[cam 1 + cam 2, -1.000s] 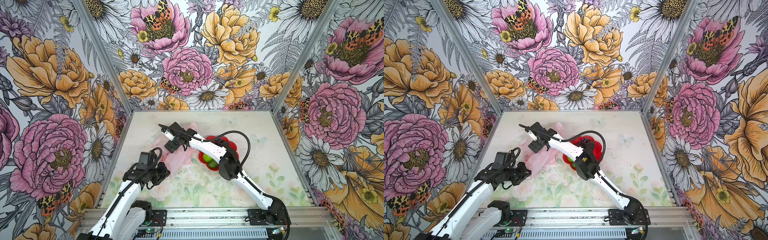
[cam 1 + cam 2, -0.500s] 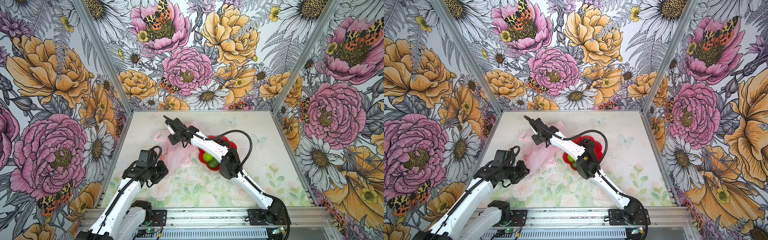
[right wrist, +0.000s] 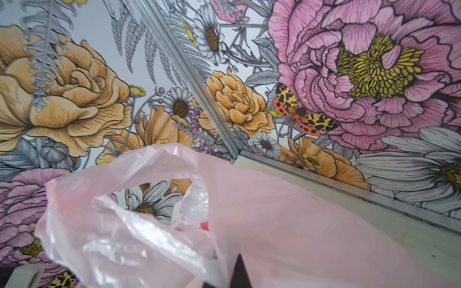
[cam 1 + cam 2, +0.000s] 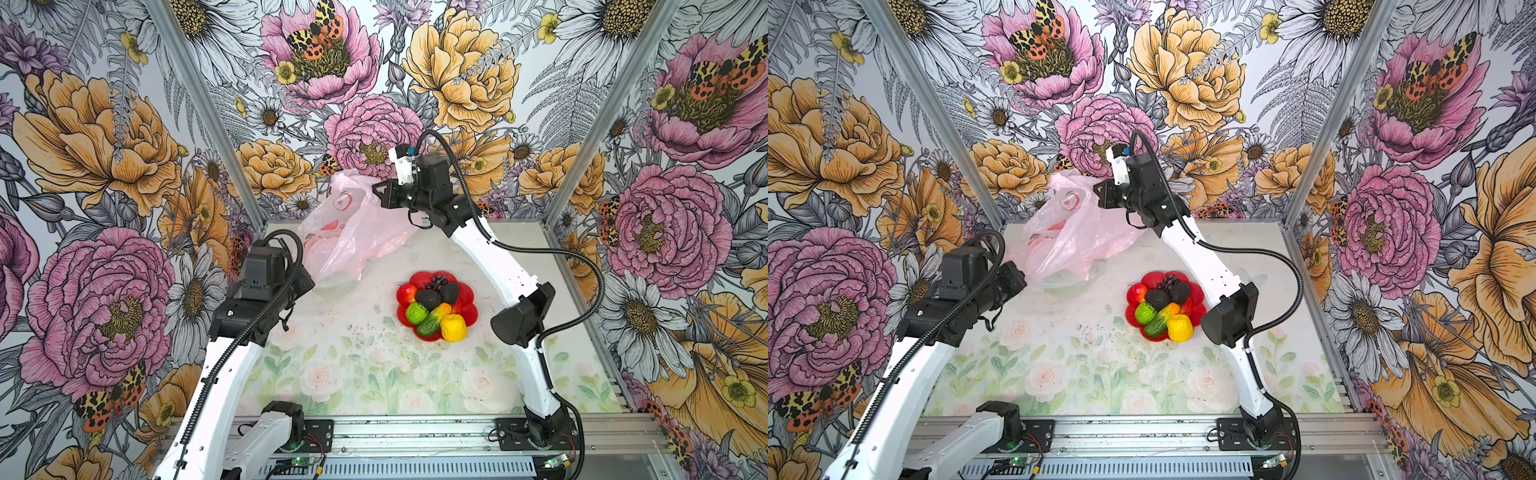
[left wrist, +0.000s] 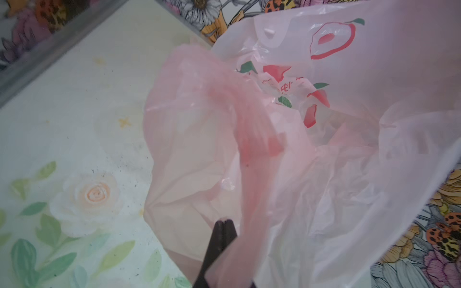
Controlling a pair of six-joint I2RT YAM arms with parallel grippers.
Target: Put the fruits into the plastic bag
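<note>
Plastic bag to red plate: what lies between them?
Only bare, speckled table between the plastic bag and the red plate, shown in both top views.

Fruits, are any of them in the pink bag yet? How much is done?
Done: the plastic bag is grabbed. In hand: the left gripper and right gripper are both shut on it, holding it up. Left: all the fruits lie on the red plate, none in the bag.
</note>
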